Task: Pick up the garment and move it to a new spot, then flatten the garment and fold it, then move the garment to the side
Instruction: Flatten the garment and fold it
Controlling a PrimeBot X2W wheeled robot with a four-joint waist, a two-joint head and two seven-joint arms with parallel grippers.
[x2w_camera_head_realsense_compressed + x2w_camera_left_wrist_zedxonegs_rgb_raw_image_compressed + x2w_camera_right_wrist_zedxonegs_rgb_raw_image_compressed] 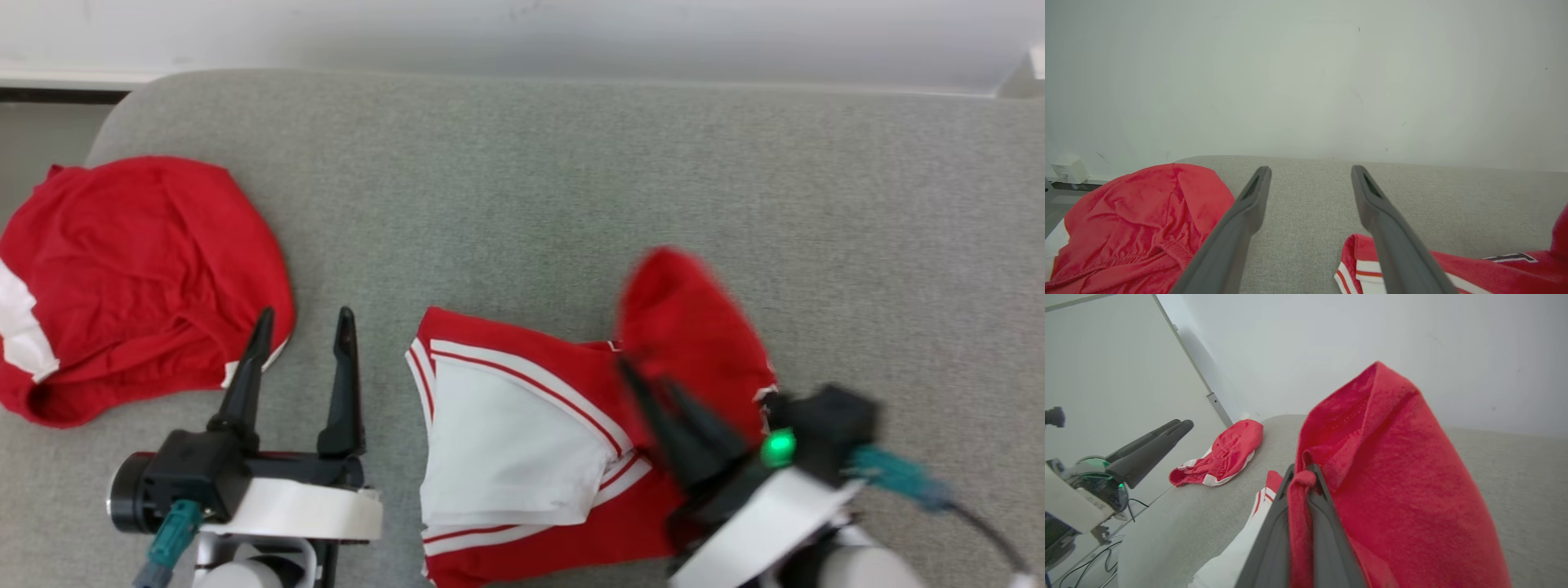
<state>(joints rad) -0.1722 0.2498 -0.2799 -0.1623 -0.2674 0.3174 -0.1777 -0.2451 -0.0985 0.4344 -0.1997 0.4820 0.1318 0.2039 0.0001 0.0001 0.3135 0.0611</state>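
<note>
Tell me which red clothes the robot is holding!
Look at the big grey cushion. Near the middle of its front edge lies the red garment, with one red corner pinched up by the right gripper. Unlike the crumpled red heap at the left, it has a wide white panel edged with thin red stripes.

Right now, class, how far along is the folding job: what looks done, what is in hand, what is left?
Done: the red-and-white garment lies on the grey cushion, apparently partly folded. In hand: the right gripper is shut on its red flap, raised above the rest; the left gripper hangs open, holding nothing. Left: lay the flap down, finish the fold, move it aside.
</note>
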